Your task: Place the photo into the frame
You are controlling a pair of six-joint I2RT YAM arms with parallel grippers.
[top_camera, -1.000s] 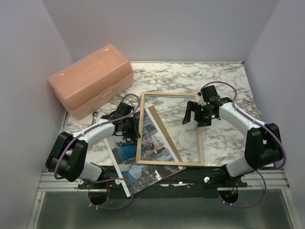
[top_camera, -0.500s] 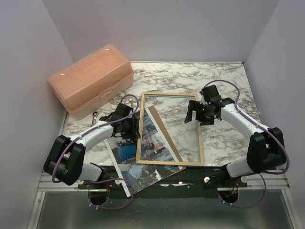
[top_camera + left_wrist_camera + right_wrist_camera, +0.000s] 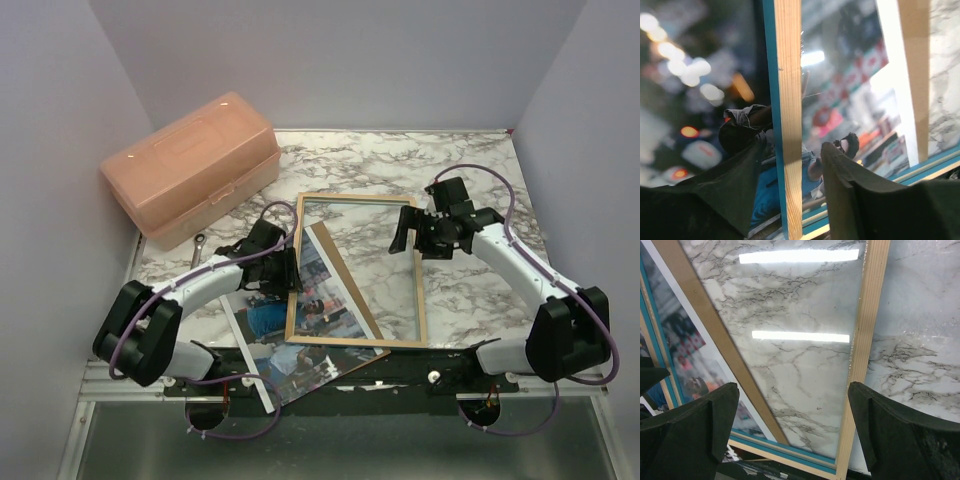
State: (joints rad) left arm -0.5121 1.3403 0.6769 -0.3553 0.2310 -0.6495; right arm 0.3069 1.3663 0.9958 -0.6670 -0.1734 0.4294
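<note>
The left hand, slightly parted, straddles the left rail of the frame without clamping it. The right hand hangs wide open over the right rail. The photo lies partly underneath.

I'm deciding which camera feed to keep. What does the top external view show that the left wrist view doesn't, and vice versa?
Only top external: the translucent peach plastic box, the small metal wrench beside it, and the right gripper, open by the right rail of the thin pale-wood picture frame. Only left wrist: the left gripper close up, jaws open either side of the frame's left rail, whose blue edge shows. Both: the frame, the colour street photo partly beneath it, and the marble table.
</note>
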